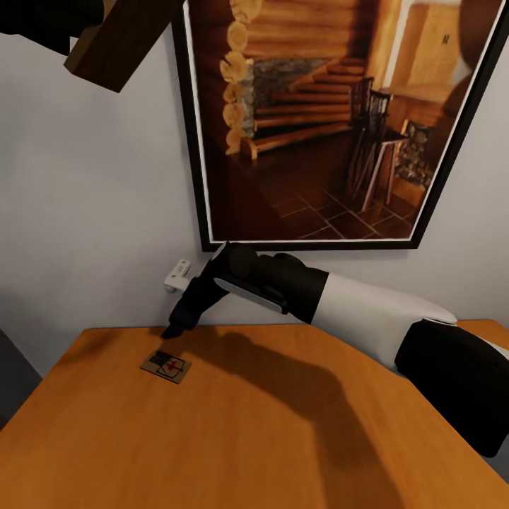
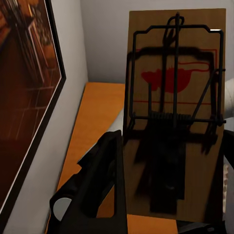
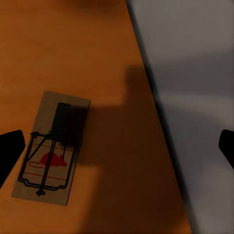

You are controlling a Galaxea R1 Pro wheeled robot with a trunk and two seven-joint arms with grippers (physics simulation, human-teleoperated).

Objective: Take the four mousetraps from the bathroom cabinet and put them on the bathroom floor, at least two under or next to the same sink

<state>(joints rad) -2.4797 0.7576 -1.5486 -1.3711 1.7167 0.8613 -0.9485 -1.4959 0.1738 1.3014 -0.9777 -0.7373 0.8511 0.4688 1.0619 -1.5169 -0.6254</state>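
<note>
One mousetrap [image 1: 166,366] lies flat on the orange-brown top of the cabinet [image 1: 283,438], near its back left corner. My right gripper [image 1: 173,328] hovers just above and behind it. In the right wrist view that mousetrap [image 3: 51,151] sits below the open right gripper [image 3: 117,151], nearer one dark fingertip [image 3: 9,155] than the other. High at the left of the head view, my left gripper [image 1: 42,21] is shut on a second mousetrap [image 1: 124,39]. The left wrist view shows this mousetrap [image 2: 173,112] upright between the black fingers [image 2: 97,190].
A large black-framed picture [image 1: 318,120] hangs on the grey wall behind the cabinet. A small white part of my right wrist sticks out just above the cabinet top. The cabinet top's left edge [image 1: 39,392] drops off near the mousetrap.
</note>
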